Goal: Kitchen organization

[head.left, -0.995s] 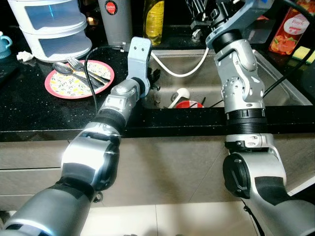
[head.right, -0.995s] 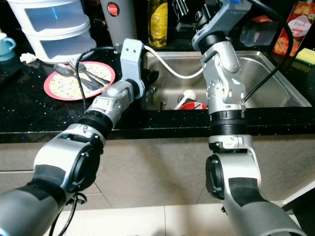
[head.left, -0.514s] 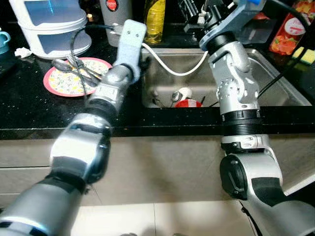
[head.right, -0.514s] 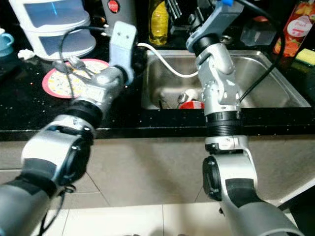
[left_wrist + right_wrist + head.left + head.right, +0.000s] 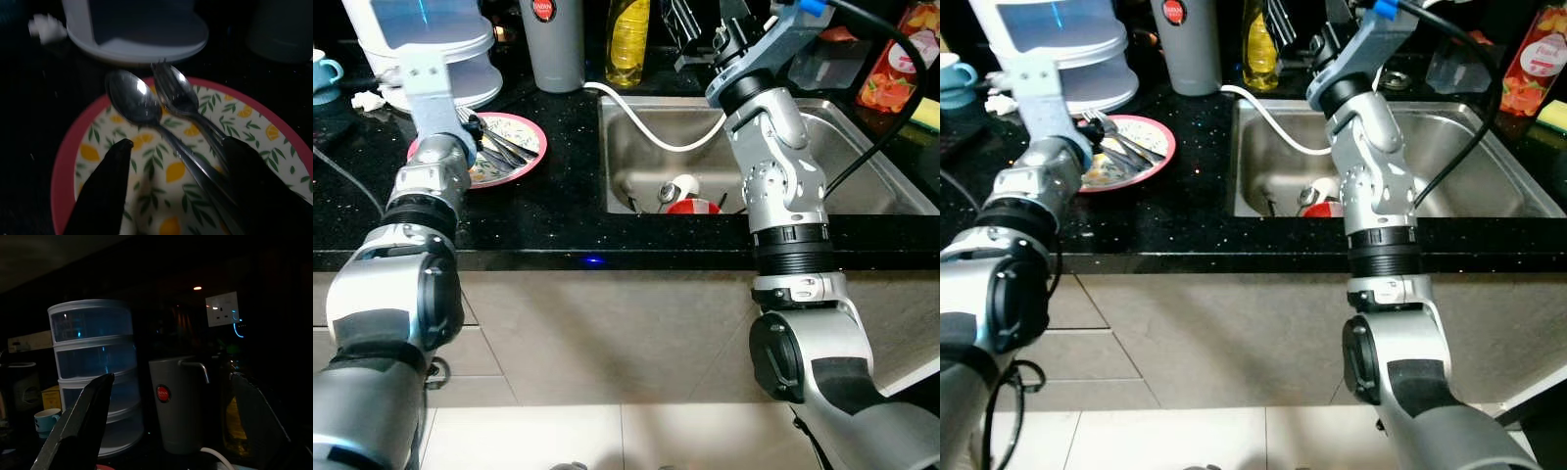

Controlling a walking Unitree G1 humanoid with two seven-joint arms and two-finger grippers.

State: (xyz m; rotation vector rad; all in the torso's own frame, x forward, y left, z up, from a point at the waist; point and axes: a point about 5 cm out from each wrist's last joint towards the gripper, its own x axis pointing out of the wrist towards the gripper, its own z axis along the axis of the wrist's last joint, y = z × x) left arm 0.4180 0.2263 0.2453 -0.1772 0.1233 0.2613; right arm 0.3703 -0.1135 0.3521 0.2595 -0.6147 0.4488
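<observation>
Here the left gripper (image 5: pixel 173 161) hangs spread over the pink lemon-print plate (image 5: pixel 254 127) on the black counter (image 5: pixel 558 211), its 2 fingers flanking a spoon (image 5: pixel 134 103) and fork (image 5: pixel 176 90). The right gripper (image 5: pixel 171 426) is raised above the sink (image 5: pixel 862 171), fingers wide apart and empty.

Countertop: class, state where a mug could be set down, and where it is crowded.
Bare black countertop lies between the pink plate and the sink, along the front edge. Crowded: the back, with white drawers, grey jug and yellow bottle; the left hand hovers over the plate.
</observation>
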